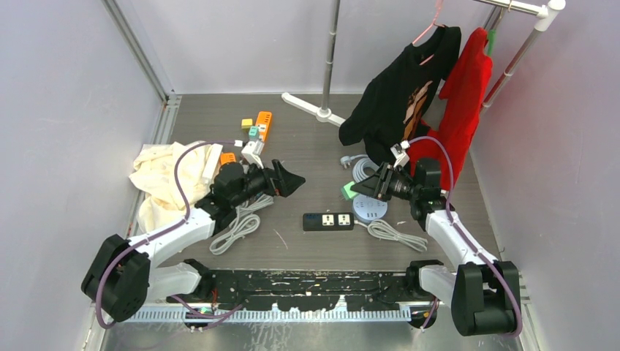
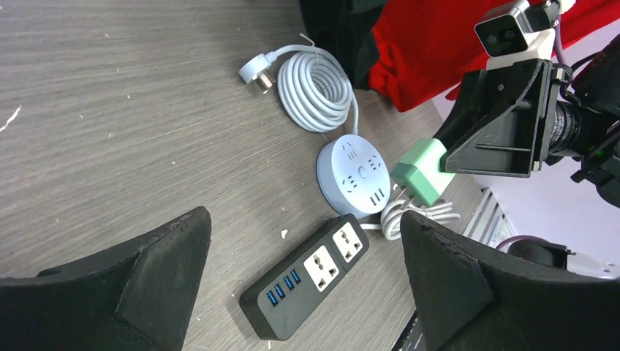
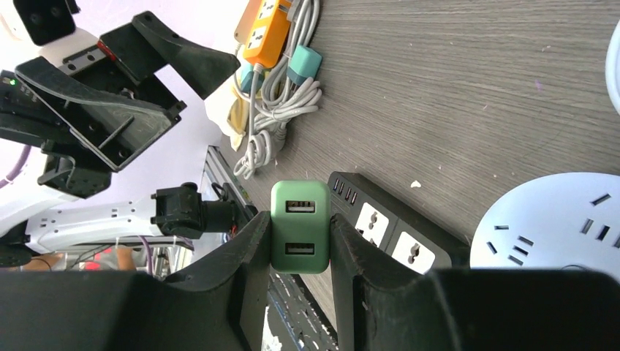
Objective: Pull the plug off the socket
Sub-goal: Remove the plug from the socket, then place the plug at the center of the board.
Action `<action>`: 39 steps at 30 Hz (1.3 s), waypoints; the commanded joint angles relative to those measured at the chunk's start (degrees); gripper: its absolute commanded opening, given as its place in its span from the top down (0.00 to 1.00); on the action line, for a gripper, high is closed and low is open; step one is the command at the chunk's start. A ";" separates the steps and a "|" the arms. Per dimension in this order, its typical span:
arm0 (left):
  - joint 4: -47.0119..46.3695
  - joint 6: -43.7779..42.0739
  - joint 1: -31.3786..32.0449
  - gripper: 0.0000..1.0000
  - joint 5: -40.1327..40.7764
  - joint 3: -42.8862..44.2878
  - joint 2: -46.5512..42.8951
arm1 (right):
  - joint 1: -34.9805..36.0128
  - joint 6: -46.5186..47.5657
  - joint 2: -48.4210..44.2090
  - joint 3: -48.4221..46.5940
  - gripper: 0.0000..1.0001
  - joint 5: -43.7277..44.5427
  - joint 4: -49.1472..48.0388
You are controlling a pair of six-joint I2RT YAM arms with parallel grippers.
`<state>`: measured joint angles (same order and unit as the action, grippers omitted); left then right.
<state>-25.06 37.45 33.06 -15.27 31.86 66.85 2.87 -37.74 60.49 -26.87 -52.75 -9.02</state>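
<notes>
1. Right hand [image 3: 300, 219], closest to its wrist lens: fingers clamped on both flanks of the green plug [image 3: 300, 248], two USB ports facing the camera.
2. Plug held up off the counter [image 2: 110, 110], prongs bare, just beside the round white socket [image 2: 354, 175]. Black power strip [image 2: 307, 274] lies near, flat on the counter.
3. Left hand [image 1: 291, 181]: fingers spread fully apart, holding and touching nothing, hovering left of the strip, pointed toward the plug.
</notes>
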 commanded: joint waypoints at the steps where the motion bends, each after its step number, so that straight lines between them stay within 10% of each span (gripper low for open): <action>1: -7.61 2.10 -0.28 0.00 2.73 -1.07 -2.77 | -0.19 -2.58 0.38 -2.57 0.99 0.63 -2.84; 14: 3.03 3.01 0.25 0.00 -7.51 10.62 4.66 | -0.19 -9.24 2.69 -3.49 0.99 2.54 -1.29; 24: 36.81 -16.56 12.77 0.06 3.91 33.56 14.40 | -0.23 -12.95 4.85 -5.07 0.99 2.62 -0.48; 39: 46.73 -32.41 21.82 0.08 6.32 46.76 25.50 | -0.24 -14.04 5.98 -5.47 0.99 2.39 -0.65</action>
<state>19.31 10.98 53.52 -10.35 74.78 91.05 2.87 -50.98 66.43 -29.80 -50.00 -7.79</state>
